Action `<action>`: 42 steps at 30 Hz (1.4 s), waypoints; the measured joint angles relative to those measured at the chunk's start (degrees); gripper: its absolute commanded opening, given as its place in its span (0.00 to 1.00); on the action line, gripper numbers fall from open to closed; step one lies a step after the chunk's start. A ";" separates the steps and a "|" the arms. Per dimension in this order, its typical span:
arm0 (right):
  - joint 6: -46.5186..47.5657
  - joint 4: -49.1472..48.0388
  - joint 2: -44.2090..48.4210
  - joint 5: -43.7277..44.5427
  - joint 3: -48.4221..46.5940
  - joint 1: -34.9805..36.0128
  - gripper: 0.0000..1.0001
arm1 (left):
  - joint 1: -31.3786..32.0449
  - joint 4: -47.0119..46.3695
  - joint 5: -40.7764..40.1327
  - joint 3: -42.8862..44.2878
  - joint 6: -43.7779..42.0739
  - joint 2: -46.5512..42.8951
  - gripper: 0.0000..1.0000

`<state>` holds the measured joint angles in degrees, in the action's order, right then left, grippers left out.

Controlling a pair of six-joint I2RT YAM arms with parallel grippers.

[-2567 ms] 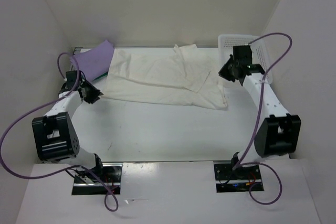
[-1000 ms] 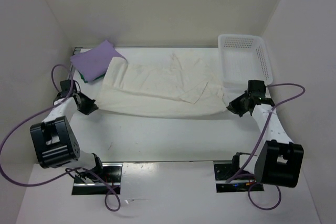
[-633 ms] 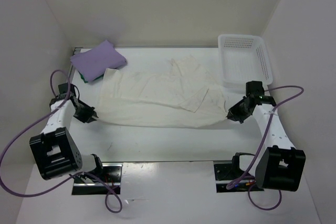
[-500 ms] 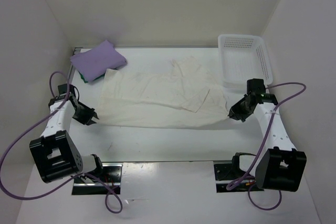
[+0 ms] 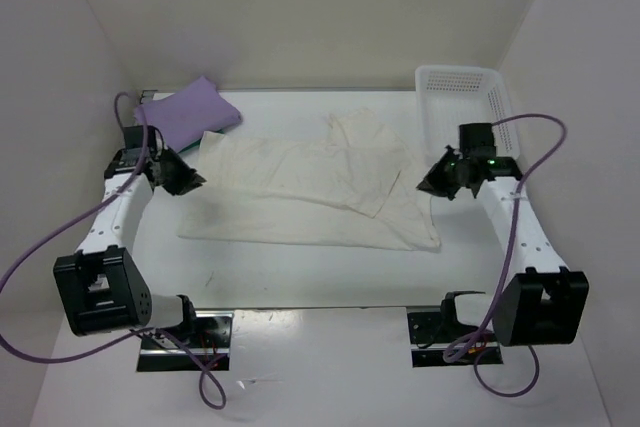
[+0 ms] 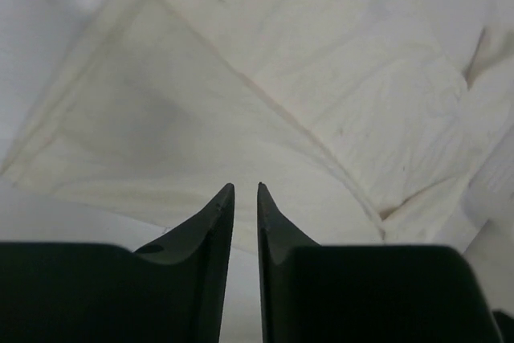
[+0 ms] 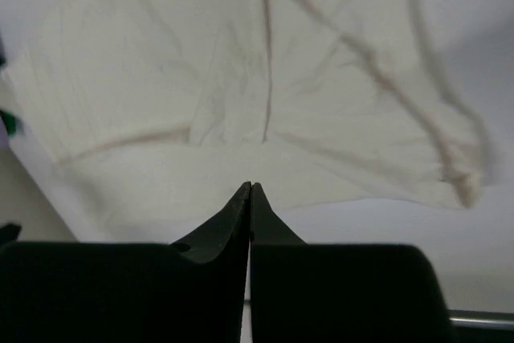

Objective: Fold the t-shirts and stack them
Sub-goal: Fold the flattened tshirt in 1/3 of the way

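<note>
While both arms are held over it, the white table [image 5: 300, 272] is seen to carry everything else. The largest thing on it, the cream-white t-shirt [image 5: 300, 202], is spread flat and wrinkled between the two grippers. A folded-over flap is laid across its middle, and one sleeve is pointed away from the arm bases. Its one side edge is found just beside the left gripper [image 5: 193, 182] and its other side edge just beside the right gripper [image 5: 425, 185]. In both wrist views the cloth is seen ahead of and below the fingertips, apart from them.

Beyond the right gripper and to its outer side, the white perforated basket [image 5: 465, 112] is set against the wall. Nothing is seen inside it.

Beyond the left gripper, the lavender t-shirt [image 5: 185, 112] is laid folded at the far corner, near the cream-white shirt's edge; whether the two touch cannot be told.

The left gripper's fingers are parted by a narrow gap, and nothing is held between them. The right gripper's fingertips are brought together at their points, with only a hairline slit shown lower down, and no cloth is pinched there.

At the far edge of the right wrist view, past the cream-white shirt, a small sliver of the green t-shirt [image 7: 7, 122] is made out; the rest of it is hidden.
</note>
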<state>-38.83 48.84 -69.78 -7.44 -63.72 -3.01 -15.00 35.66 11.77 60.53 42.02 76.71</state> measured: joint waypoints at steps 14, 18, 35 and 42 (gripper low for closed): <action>-8.90 -23.74 -17.75 -8.87 11.65 28.70 0.00 | 17.77 -17.33 4.50 -16.20 5.95 4.26 0.11; -10.03 -27.69 -23.87 -6.80 11.13 34.40 0.00 | 21.55 -19.28 3.76 -16.20 6.49 5.53 0.12; -17.75 -37.99 -25.57 -2.21 17.35 39.80 0.00 | 19.76 -23.41 5.44 -28.46 14.78 3.63 0.13; -19.45 -33.16 -13.97 -1.84 27.26 40.74 0.00 | 17.25 -9.68 5.79 -31.39 14.91 -8.24 0.10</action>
<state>-58.28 15.68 -83.74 -9.28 -36.47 37.74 2.24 25.98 17.56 29.15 56.93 68.47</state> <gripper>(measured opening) 0.001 0.108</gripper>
